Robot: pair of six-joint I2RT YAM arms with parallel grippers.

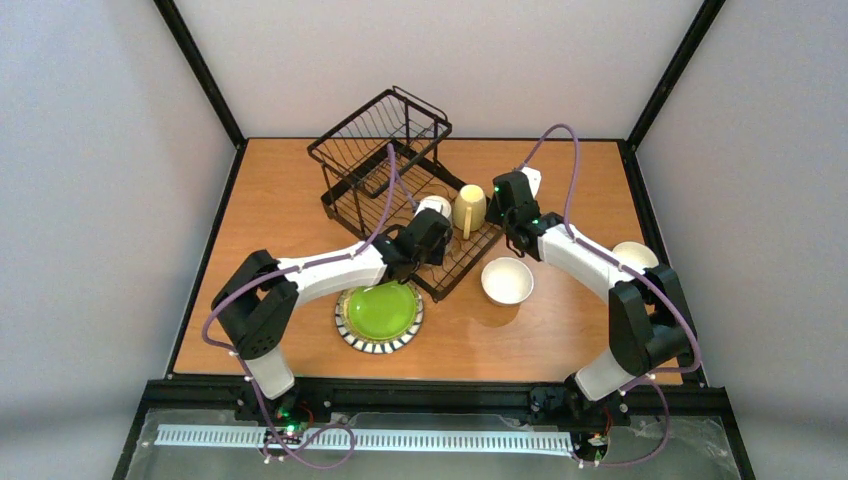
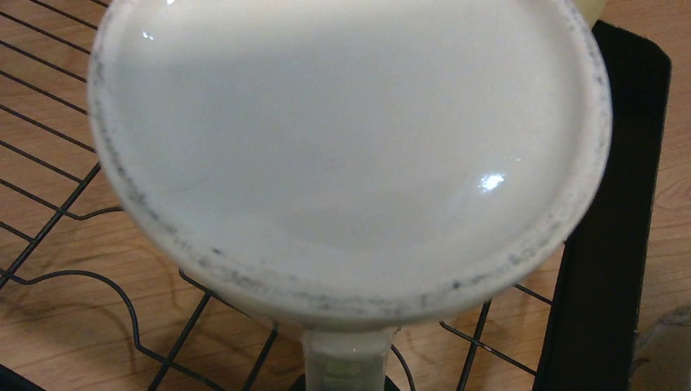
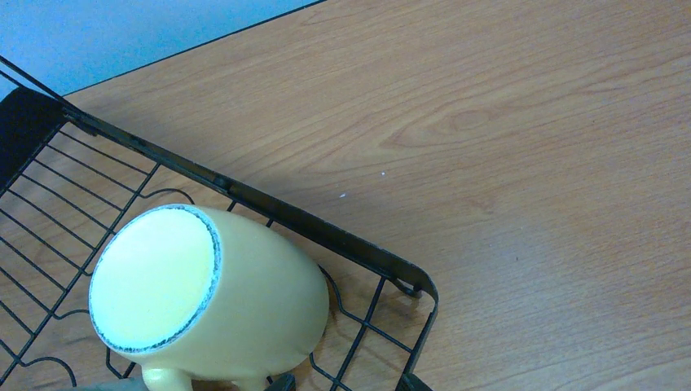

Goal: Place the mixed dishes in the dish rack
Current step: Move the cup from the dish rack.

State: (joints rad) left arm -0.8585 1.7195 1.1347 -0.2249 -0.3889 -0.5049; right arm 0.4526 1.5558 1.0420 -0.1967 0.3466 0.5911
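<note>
The black wire dish rack [image 1: 385,160] stands at the back middle, its raised basket far left and its flat base [image 1: 462,255] reaching toward me. My left gripper [image 1: 431,224] is shut on the handle of a white mug [image 1: 433,207], held over the flat base. That mug [image 2: 350,147] fills the left wrist view, with its pale handle [image 2: 346,358] at its near rim. A cream mug [image 1: 469,208] stands upside down on the base. My right gripper [image 1: 505,203] is open and empty just right of it. In the right wrist view the mug [image 3: 220,301] sits left of the gripper [image 3: 346,384].
The lime-green plate with a striped rim [image 1: 379,315] lies on the table under the left forearm. A cream-white bowl [image 1: 507,280] sits right of the rack's near end. Another bowl [image 1: 634,256] is partly hidden behind the right arm. The rack's edge bar [image 3: 269,208] runs beside the cream mug.
</note>
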